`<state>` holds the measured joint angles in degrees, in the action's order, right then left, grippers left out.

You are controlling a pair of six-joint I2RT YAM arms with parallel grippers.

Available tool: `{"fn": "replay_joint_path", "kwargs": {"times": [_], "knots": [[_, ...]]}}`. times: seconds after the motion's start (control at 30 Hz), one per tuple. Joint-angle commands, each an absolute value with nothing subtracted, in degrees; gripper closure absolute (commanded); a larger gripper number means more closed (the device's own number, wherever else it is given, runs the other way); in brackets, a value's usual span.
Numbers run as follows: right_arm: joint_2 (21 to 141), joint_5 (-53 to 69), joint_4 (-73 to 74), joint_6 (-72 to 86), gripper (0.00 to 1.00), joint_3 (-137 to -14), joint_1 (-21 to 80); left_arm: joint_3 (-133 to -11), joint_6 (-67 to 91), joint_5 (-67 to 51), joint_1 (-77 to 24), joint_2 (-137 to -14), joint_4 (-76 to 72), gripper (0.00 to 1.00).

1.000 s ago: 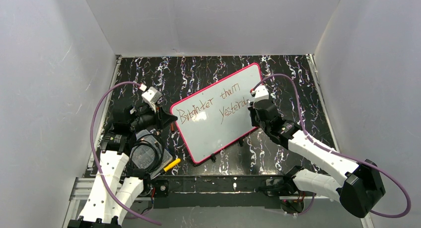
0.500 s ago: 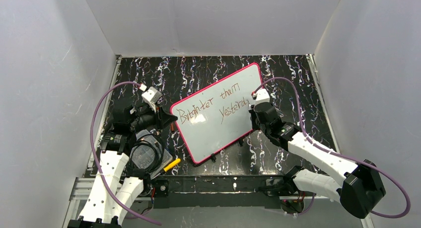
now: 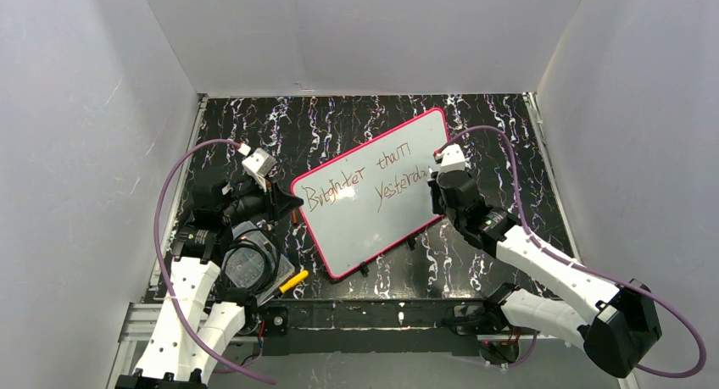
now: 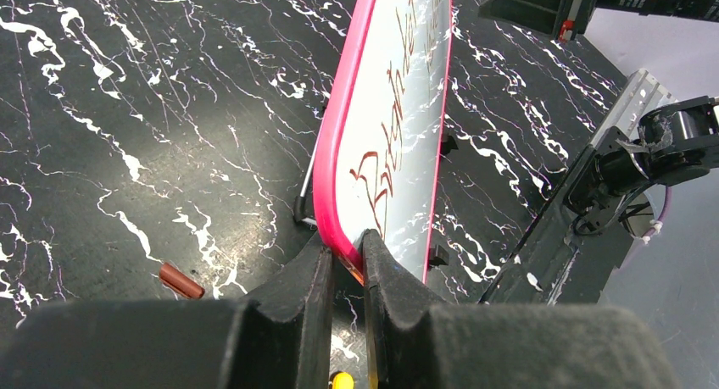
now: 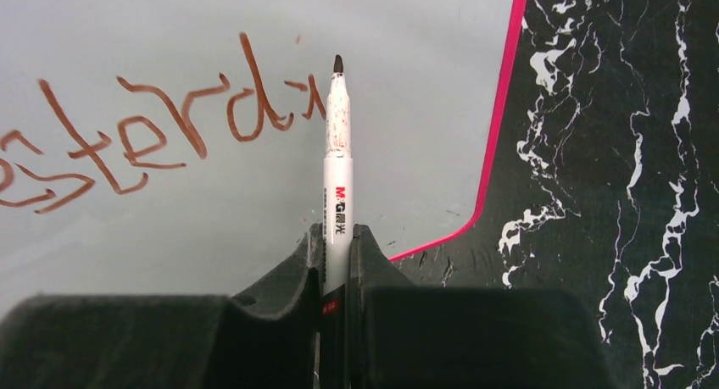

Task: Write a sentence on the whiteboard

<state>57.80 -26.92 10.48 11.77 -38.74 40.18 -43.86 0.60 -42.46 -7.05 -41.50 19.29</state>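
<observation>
Right tool (image 5: 337, 241) clenched on marker (image 5: 337, 152), tip just right of the last letter of the sentence (image 5: 153, 130). Left tool (image 4: 346, 252) pinches the whiteboard (image 4: 405, 211) at its pink corner rim, propped tilted off the counter (image 4: 127, 109). Board looks stiff, light, glossy-slick — grip the frame; may pivot under pen pressure.

White arm links (image 3: 193, 294), black joints (image 3: 206, 222); purple cables (image 3: 158, 215).

You've got one whiteboard (image 3: 365, 232), one sentence (image 3: 365, 181) in two lines, one marker (image 5: 337, 177), one red-brown cylinder (image 4: 181, 280), one yellow item (image 3: 293, 280), two arms: left arm (image 3: 191, 296), right arm (image 3: 543, 266), two fingers (image 5: 280, 279) each.
</observation>
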Motion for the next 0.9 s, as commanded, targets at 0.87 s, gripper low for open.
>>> {"fn": "replay_joint_path", "kwargs": {"times": [0.87], "knots": [[59.59, -27.01, 11.07, 13.56, 0.99, -38.62, 39.45, -42.98, -4.11, -42.19, -7.73, -40.87, 19.69, 1.0]]}}
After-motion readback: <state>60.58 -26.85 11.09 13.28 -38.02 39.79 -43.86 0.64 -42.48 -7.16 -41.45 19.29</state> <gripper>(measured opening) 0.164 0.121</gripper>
